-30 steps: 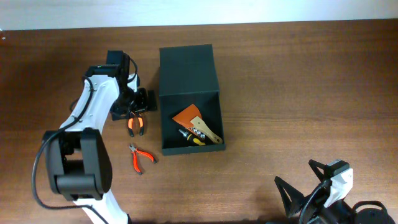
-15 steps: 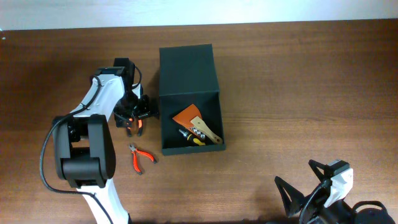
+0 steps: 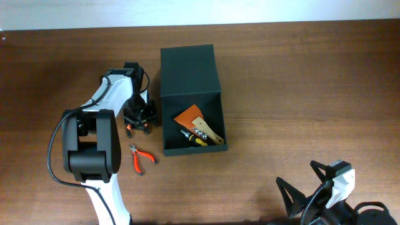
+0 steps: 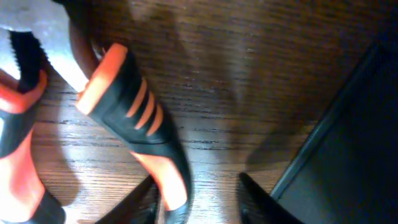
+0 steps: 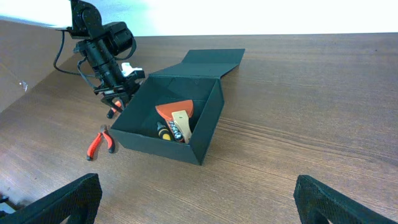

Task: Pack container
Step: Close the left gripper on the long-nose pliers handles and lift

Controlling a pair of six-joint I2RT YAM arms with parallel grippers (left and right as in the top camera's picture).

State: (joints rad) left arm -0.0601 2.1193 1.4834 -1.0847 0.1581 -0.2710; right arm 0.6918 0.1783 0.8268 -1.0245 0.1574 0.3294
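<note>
The container (image 3: pixel 191 145), a dark green box, stands open at the table's middle with its flap lid (image 3: pixel 187 67) laid flat behind it. Inside lie an orange scraper (image 3: pixel 190 117) with a wooden handle and a small screwdriver (image 3: pixel 192 139). My left gripper (image 3: pixel 137 120) is down on the orange-and-black pliers (image 4: pixel 134 118) just left of the box wall (image 4: pixel 357 143). One pliers handle lies between its fingers, against the left fingertip (image 4: pixel 146 202), with a gap to the right one. My right gripper (image 5: pixel 199 205) hangs open and holds nothing at the front right, far from the box (image 5: pixel 205 134).
A smaller pair of red-handled pliers (image 3: pixel 142 159) lies on the wood in front of the left gripper, also in the right wrist view (image 5: pixel 99 142). The table's left edge drops away beyond the left arm (image 5: pixel 99 46).
The left gripper has come down over the orange-and-black pliers, shifting slightly right toward the box, and its fingers have narrowed around one handle. The right arm has not moved.
</note>
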